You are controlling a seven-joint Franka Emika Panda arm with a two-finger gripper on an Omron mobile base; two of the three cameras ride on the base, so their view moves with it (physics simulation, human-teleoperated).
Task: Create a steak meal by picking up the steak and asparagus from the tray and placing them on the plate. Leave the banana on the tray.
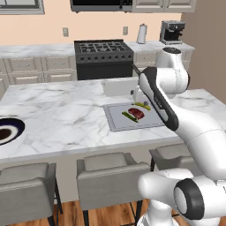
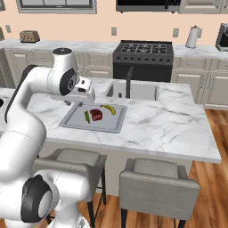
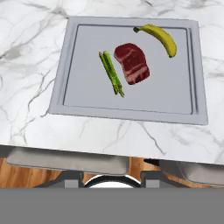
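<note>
A: Hand view, looking down on the tray point(image 3: 131, 114): the asparagus point(image 3: 111, 73) lies left of centre, just beside the steak point(image 3: 132, 62) at the middle; the banana point(image 3: 160, 38) curves toward the far right corner; all three rest inside the rim.

B: And the gripper?

A: Right base view: the hand point(image 2: 83, 95) hangs above the tray's left far corner, holding nothing; how wide the jaws stand cannot be told.

B: Where is the plate?

A: Left base view: the plate point(image 1: 16, 127) sits at the counter's point(image 1: 66, 117) left edge, well apart from the tray.

B: Likely faults?

A: Stalk and steak nearly touch, so a descending finger may nudge both; the long carry risks a drop.
</note>
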